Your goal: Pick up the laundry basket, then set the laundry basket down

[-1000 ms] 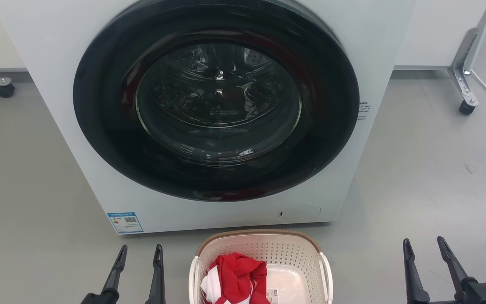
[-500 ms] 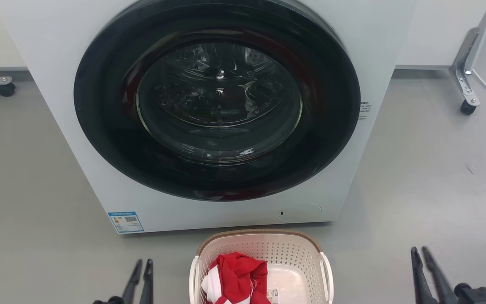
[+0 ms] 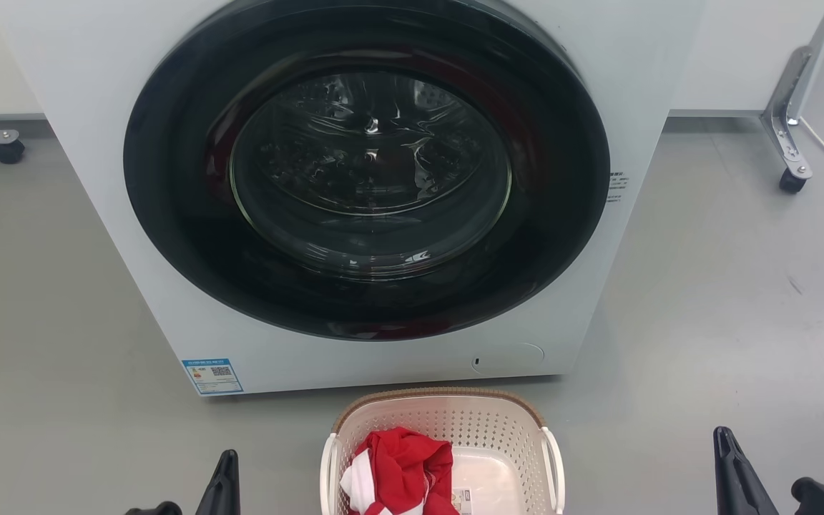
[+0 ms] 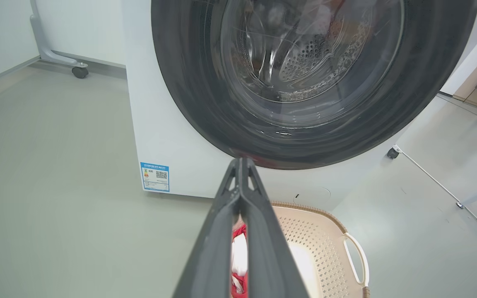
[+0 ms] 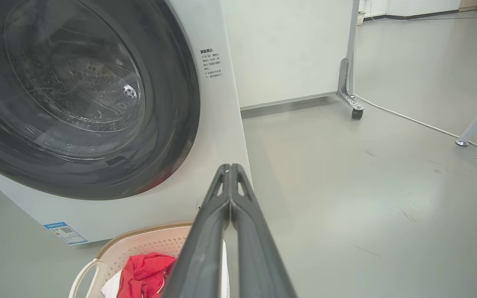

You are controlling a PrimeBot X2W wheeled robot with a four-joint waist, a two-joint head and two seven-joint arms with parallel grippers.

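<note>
Laundry basket (image 3: 483, 429) on grey floor (image 3: 705, 286) before white washer (image 3: 383, 365), left tool (image 4: 240, 163) and right tool (image 5: 230, 167) pressed together

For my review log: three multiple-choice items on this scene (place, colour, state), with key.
1. Where is the laundry basket? A. on the floor before the washer B. on top of it C. far to its left
2. What colour is most of the cloth in it? A. blue B. red C. green
3. How are the left gripper and right gripper? A. both wide open B. both shut, empty C. both gripping the basket
1 A: it stands at the washer's foot. 2 B: red with some white. 3 B: each wrist view shows it closed, empty.
</note>
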